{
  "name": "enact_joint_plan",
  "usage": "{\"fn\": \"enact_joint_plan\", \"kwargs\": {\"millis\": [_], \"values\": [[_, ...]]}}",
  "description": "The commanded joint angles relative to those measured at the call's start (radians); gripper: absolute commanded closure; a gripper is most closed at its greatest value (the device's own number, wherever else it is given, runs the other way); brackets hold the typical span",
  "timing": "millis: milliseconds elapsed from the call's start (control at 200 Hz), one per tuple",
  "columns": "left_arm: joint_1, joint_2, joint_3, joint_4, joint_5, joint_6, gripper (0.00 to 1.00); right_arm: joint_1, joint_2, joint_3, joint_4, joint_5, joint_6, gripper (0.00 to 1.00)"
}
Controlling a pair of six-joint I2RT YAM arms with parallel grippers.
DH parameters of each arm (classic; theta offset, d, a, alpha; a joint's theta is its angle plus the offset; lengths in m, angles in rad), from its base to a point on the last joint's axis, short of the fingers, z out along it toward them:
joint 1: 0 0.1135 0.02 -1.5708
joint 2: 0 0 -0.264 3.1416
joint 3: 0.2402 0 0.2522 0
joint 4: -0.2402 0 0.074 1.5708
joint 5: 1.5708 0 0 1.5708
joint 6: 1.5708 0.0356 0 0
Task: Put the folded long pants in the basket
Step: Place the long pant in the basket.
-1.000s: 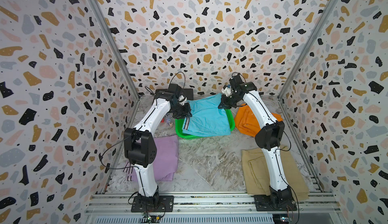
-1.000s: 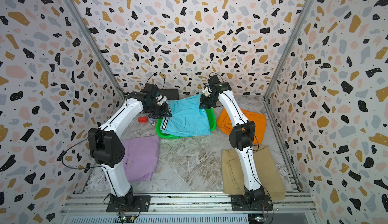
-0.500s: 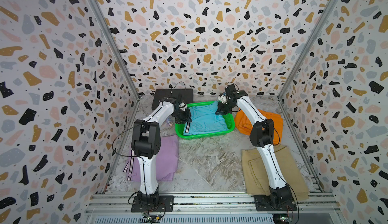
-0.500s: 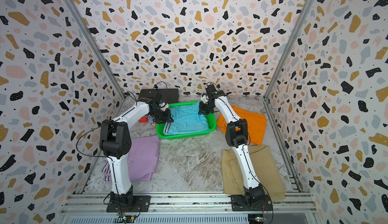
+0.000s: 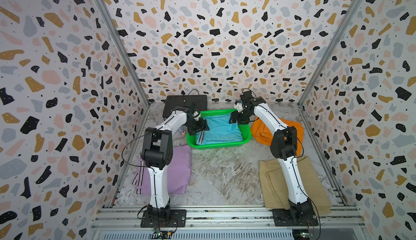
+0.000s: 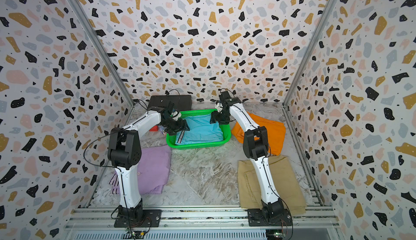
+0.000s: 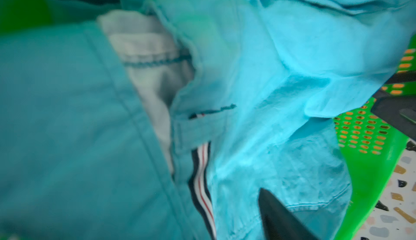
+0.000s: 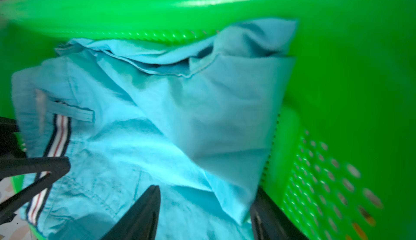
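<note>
While cyan pants (image 5: 221,129) lie inside basket (image 5: 216,146), left gripper (image 5: 200,128) spread, right gripper (image 8: 206,188) spread

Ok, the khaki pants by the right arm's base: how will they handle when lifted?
Probably floppy: the khaki pants lie flat in soft layered folds, so lifting one edge may unfold them. They spread wide, so expect sagging and dragging. Being cloth, they are unlikely to roll or break.

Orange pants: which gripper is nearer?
Right. The right gripper is over the green basket's end next to the orange pants; the left gripper is over the opposite end.
</note>
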Motion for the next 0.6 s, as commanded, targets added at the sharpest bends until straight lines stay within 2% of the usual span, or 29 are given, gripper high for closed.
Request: {"fn": "enact_joint_plan", "kwargs": {"millis": [0,215,300,390,476,596], "values": [[0.013,-0.132,-0.022,-0.001,-0.040,0.022,0.00,0.002,-0.150,-0.024,0.016,0.033,0.020,0.30],[0.013,-0.389,-0.114,-0.015,-0.057,-0.039,0.00,0.026,-0.372,-0.204,0.045,0.050,0.057,0.28],[0.012,-0.482,-0.220,-0.016,0.014,-0.108,0.14,0.056,-0.469,-0.336,0.088,0.019,0.078,0.29],[0.005,-0.541,-0.350,0.017,0.090,-0.169,0.27,0.090,-0.531,-0.443,0.106,-0.008,0.101,0.36],[0.002,-0.543,-0.449,0.058,0.143,-0.178,0.34,0.113,-0.564,-0.539,0.107,-0.013,0.131,0.41],[0.003,-0.492,-0.460,0.059,0.187,-0.146,0.39,0.139,-0.623,-0.658,0.140,-0.012,0.156,0.41]]}}
